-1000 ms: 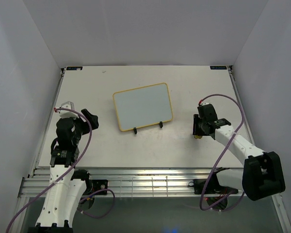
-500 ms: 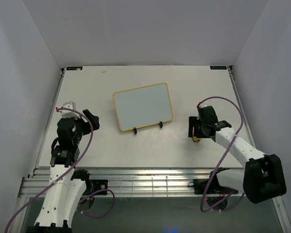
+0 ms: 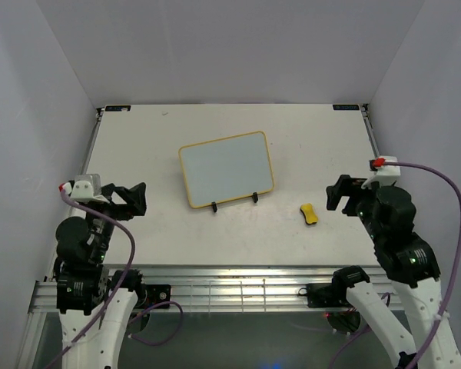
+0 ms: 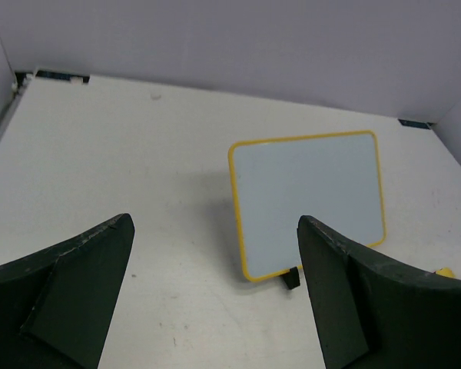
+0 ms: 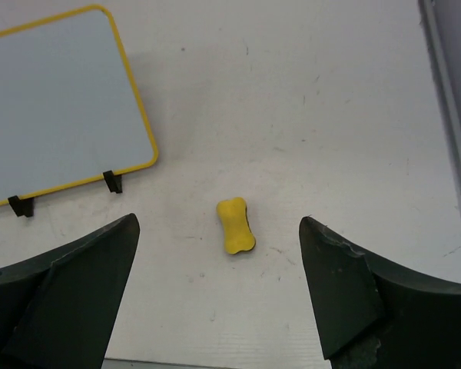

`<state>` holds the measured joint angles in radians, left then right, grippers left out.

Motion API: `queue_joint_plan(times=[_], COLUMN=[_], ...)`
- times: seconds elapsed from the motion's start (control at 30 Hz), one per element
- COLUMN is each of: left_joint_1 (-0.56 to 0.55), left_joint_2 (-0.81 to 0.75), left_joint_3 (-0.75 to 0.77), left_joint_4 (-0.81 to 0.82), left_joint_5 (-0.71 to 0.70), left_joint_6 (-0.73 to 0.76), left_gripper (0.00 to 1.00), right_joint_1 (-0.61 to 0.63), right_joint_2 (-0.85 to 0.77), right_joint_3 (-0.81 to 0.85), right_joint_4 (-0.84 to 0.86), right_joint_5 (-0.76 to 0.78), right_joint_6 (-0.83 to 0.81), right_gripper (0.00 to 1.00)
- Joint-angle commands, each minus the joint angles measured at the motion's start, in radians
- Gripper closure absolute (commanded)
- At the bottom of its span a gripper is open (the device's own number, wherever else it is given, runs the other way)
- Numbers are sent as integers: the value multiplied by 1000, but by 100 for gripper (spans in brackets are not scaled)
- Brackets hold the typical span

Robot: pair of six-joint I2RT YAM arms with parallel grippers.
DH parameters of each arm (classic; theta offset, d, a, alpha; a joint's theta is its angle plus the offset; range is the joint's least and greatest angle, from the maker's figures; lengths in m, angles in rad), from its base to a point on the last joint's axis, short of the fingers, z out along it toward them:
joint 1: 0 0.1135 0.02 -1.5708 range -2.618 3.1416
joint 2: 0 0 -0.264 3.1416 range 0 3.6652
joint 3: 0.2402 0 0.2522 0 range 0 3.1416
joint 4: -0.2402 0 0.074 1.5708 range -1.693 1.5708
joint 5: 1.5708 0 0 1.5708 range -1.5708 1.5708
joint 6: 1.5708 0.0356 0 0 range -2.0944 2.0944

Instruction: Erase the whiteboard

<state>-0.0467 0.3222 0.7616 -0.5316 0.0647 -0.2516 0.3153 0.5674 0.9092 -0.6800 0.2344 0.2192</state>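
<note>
**Both grippers open, whiteboard standing ahead of them**

The left gripper (image 3: 136, 200) is held wide open and nothing is gripped. The whiteboard (image 3: 226, 169) is seen ahead of it, slightly to its right, leaned on a black wire stand (image 3: 214, 206). The right gripper (image 3: 339, 196) is also spread open. A yellow eraser (image 3: 310, 214) is laid on the table (image 3: 307, 138) just ahead of its fingertips, not touched by them. The whiteboard is ahead to its left.

Table (image 3: 215, 131) w/ whiteboard (image 3: 226, 169) on stand (image 3: 213, 207), yellow eraser (image 3: 310, 214).
</note>
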Motion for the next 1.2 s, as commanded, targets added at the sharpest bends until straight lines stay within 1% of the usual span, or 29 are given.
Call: queue_joint_plan(times=[0.0, 0.03, 0.13, 0.2, 0.27, 0.3, 0.4, 0.63, 0.77, 1.17], left_joint_1=[-27, -30, -42, -48, -58, -58, -64, -65, -65, -65], left_joint_2=[20, 21, 28, 32, 20, 14, 12, 17, 18, 25], left_joint_3=[129, 172, 225, 228, 208, 206, 191, 193, 193, 186], left_joint_4=[-125, -175, -253, -275, -272, -272, -254, -263, -261, -257], left_joint_5=[8, 4, -11, -37, -52, -110, -160, -178, -158, -197], left_joint_6=[109, 117, 115, 117, 101, 92, 68, 55, 57, 38], left_gripper=[2, 2, 2, 2, 2, 2, 2, 2, 2, 2], right_joint_1=[-2, -2, -2, -2, -2, -2, -2, -2, -2, -2], right_joint_2=[-89, -115, -138, -146, -161, -169, -179, -182, -184, -179], right_joint_3=[72, 86, 152, 175, 166, 162, 136, 119, 111, 74], right_joint_4=[-66, -70, -133, -170, -184, -188, -193, -178, -171, -153], right_joint_5=[29, 25, 29, 28, 40, 51, 89, 80, 75, 54], right_joint_6=[-66, -93, -115, -121, -139, -142, -164, -175, -173, -139], right_gripper=[10, 10, 10, 10, 10, 10, 10, 10, 10, 10])
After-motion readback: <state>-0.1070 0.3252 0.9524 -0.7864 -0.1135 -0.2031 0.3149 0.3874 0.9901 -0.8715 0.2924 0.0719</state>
